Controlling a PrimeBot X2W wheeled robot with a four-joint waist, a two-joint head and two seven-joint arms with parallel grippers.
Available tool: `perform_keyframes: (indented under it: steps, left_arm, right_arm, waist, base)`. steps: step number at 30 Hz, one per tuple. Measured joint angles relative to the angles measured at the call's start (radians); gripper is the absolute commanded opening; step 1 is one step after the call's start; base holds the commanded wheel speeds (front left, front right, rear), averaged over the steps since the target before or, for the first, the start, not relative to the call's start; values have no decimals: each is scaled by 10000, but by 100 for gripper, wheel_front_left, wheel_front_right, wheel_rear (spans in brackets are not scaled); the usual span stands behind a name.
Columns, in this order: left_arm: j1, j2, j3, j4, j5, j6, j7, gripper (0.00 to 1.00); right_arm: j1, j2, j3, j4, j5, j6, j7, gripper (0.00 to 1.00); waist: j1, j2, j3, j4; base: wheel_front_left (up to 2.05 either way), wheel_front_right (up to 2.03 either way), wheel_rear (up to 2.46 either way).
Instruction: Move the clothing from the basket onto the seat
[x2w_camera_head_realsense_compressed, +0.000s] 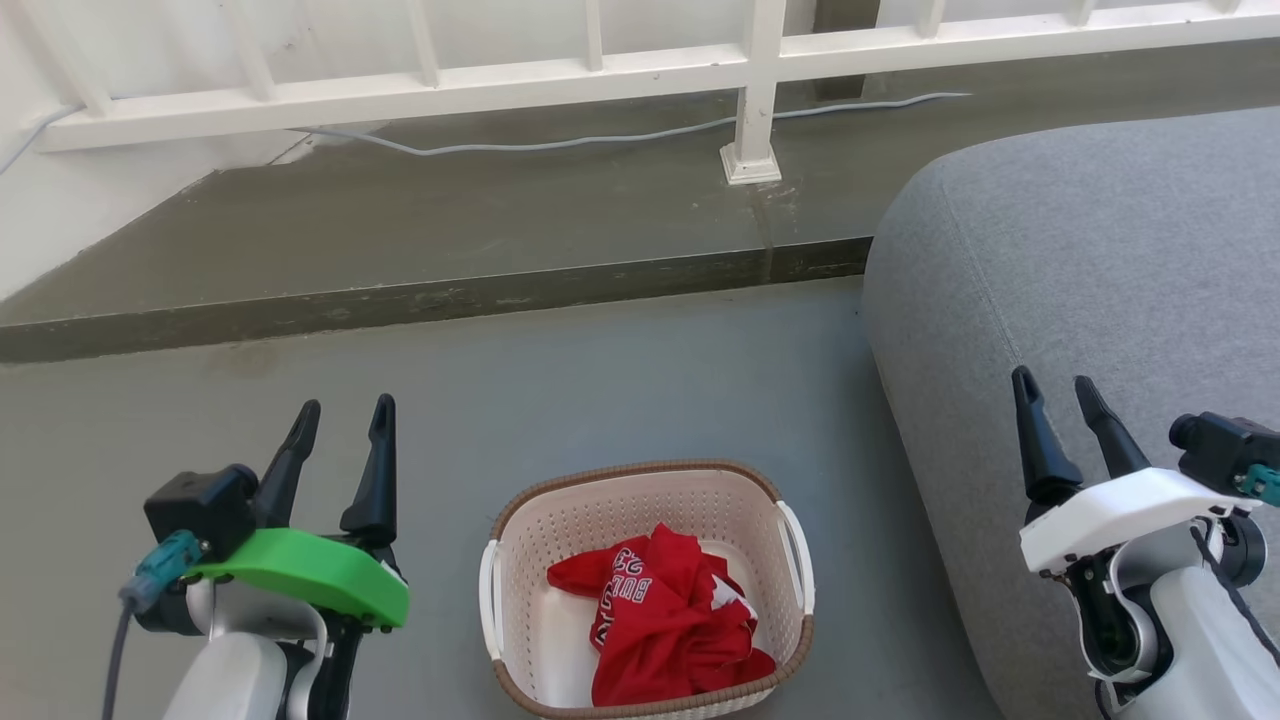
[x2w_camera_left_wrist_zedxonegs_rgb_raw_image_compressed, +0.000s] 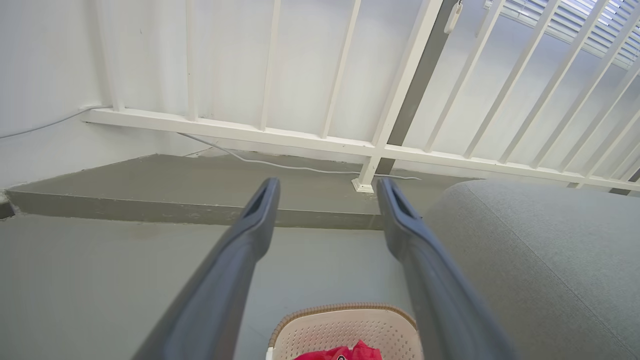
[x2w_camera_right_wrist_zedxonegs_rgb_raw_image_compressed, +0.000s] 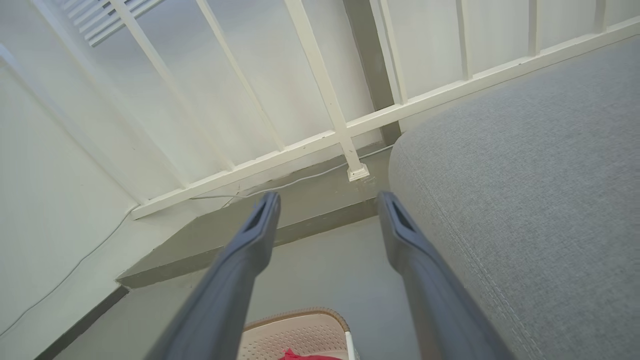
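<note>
The clothing (x2w_camera_head_realsense_compressed: 665, 625) is seen crumpled inside the basket (x2w_camera_head_realsense_compressed: 640, 470) at 6 o'clock, the seat (x2w_camera_head_realsense_compressed: 1100, 250) at 3 o'clock. The left claw (x2w_camera_head_realsense_compressed: 345, 410) and right claw (x2w_camera_head_realsense_compressed: 1055, 380) are held spread, empty.

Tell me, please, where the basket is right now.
Head view, bottom centre: the basket sits on the floor just left of the seat, holding the clothing.

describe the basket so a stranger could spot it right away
Find the big grey seat on the right; on the grey floor just left of it stands the basket. It is cream-white with perforated sides and a brown rim, and the red clothing lies crumpled inside.
</note>
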Motion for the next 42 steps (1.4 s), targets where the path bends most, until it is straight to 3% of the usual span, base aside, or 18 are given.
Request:
perform_keyframes:
  steps: [26,42]
  left_arm:
    - [21,4,-399,500,2763,583,-911,100]
    - [20,-13,-313,784,2777,610,-913,100]
  right_arm:
    - [-237,-146,711,234,-2851,-259,-874,100]
    - [-247,-113,608,362,-2853,-161,-874,100]
  waist:
    - [0,0,-17,30]
    - [0,0,3,19]
  base:
    - [0,0,0]
    - [0,0,0]
